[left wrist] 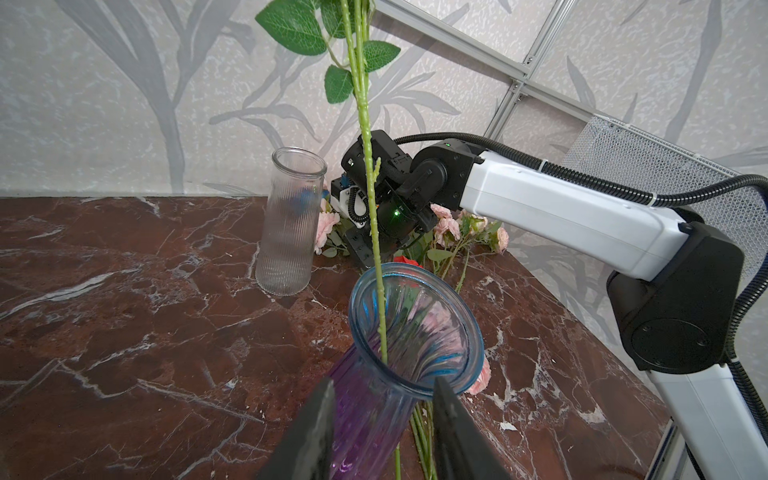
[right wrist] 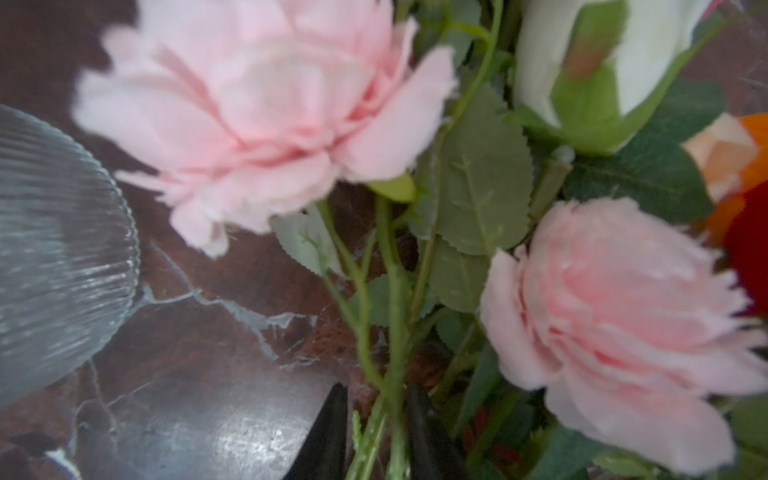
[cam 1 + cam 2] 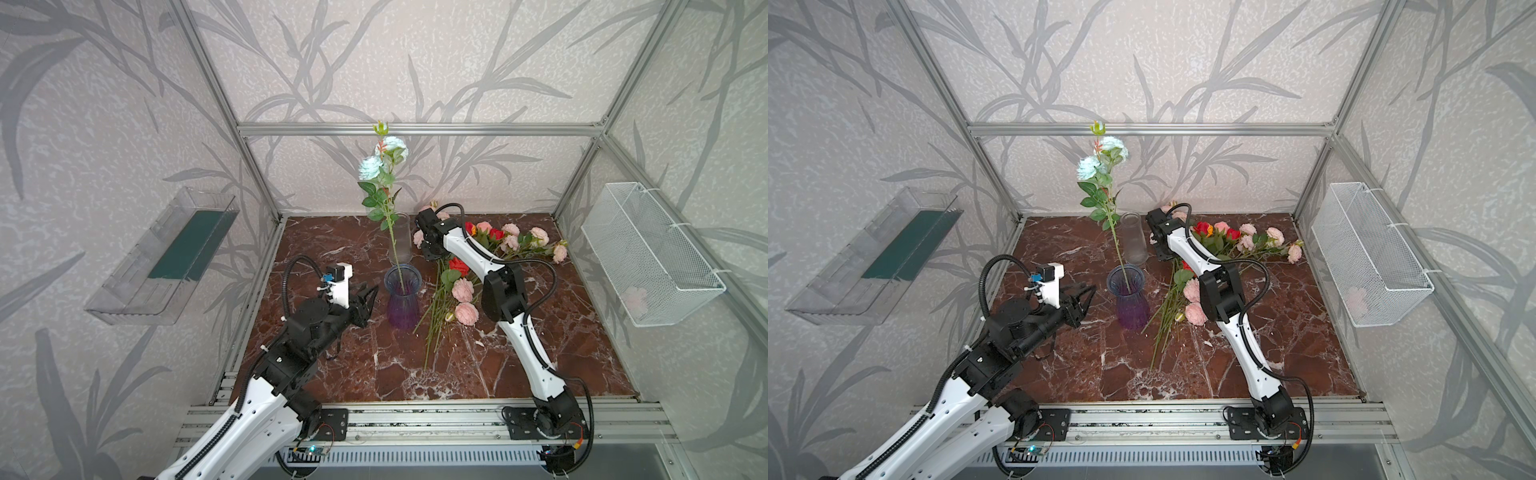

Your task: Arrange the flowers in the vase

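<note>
tabletop (image 3: 374, 374): glossy veined marble look | purple vase (image 3: 402, 309): ribbed tinted glass | clear vase (image 3: 401, 243): ribbed glass | flowers (image 2: 257, 124): matt cloth petals, plastic-looking stems | basket (image 3: 648, 257): white wire mesh | frame (image 3: 415, 129): brushed metal

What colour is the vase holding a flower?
Flared glass vase: blue rim, purple base; best in a top view.

Red-brown marbled counter (image 3: 332, 241), bearing a purple vase (image 3: 402, 309), a clear ribbed vase (image 3: 402, 239) behind it, and loose flowers (image 3: 462, 289) strewn rightward.
</note>
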Controlling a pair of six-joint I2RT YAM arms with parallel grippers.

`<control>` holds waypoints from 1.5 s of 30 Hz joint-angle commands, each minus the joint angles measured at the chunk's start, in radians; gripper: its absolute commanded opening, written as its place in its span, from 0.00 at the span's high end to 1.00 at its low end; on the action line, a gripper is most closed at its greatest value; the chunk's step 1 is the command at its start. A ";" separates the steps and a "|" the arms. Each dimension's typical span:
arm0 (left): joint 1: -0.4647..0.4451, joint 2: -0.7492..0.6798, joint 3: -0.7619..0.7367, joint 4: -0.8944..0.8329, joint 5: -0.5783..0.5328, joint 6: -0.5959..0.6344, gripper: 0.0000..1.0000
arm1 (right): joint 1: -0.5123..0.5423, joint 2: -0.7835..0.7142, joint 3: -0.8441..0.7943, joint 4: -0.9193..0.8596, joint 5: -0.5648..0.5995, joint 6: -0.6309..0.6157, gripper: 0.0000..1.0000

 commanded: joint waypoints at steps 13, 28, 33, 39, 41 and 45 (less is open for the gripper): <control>-0.005 0.004 -0.002 0.007 -0.008 -0.002 0.60 | -0.029 -0.156 -0.206 0.090 -0.062 -0.019 0.78; -0.004 0.006 0.000 0.006 -0.015 -0.002 0.60 | -0.049 -0.082 -0.072 0.026 -0.162 -0.011 0.90; -0.004 0.013 0.001 0.010 -0.006 -0.006 0.60 | -0.049 -0.054 -0.042 -0.008 -0.179 -0.036 0.80; -0.003 0.007 0.002 0.007 -0.009 -0.005 0.60 | -0.049 -0.060 -0.047 -0.017 -0.187 -0.032 0.89; -0.004 0.006 0.006 0.002 -0.011 -0.002 0.60 | -0.049 -0.089 -0.052 -0.008 -0.182 -0.021 0.95; -0.005 0.006 0.018 -0.003 -0.011 0.004 0.60 | -0.047 -0.194 -0.089 0.048 -0.192 0.003 1.00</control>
